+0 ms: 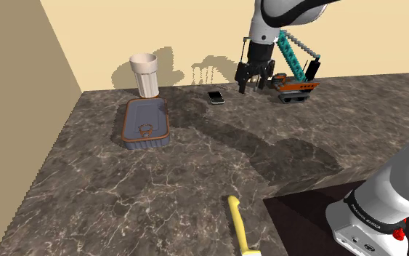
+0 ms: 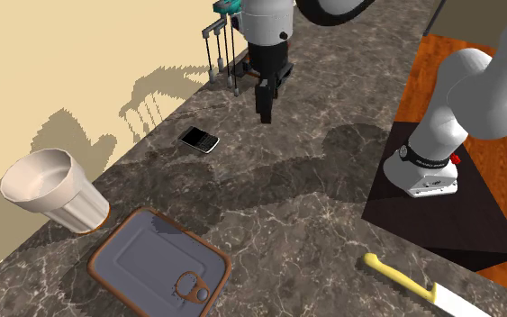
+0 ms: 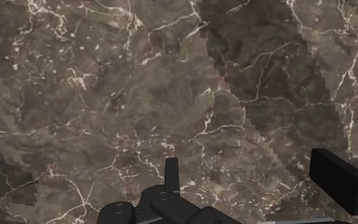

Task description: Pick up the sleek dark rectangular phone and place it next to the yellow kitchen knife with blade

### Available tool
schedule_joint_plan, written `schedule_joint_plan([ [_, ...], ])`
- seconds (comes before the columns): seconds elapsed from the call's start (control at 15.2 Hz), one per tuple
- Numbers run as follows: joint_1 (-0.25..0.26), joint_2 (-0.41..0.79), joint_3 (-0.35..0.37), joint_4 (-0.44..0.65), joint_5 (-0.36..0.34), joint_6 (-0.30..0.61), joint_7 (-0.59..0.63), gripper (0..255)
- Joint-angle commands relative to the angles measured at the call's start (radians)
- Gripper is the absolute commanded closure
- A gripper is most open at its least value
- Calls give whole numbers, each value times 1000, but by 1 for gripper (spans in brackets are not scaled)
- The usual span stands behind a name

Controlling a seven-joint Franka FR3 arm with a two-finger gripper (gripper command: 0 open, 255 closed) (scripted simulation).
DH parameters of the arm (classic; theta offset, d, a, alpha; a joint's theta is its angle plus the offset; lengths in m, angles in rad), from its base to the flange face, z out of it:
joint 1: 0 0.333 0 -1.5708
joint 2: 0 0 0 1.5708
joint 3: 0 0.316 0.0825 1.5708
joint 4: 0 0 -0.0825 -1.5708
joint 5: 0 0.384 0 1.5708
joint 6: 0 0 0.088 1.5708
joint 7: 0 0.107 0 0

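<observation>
Tool, fingers spread and empty, hangs over the marble worktop near the dark phone.

We see a kitchen. A dark marble counter meets a cream wall, bearing a cup and a knife.

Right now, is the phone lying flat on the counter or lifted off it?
Lying flat. The phone rests on the marble counter, and the gripper hovers beside it, not touching it.
</observation>
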Motion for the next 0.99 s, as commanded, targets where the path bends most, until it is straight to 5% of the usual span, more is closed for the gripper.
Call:
schedule_joint_plan([
  [0.0, -5, 71, 3, 43, -11, 38, 22, 0],
  [0.92, 5, 596, -21, 521, -106, 138, 171, 0],
])
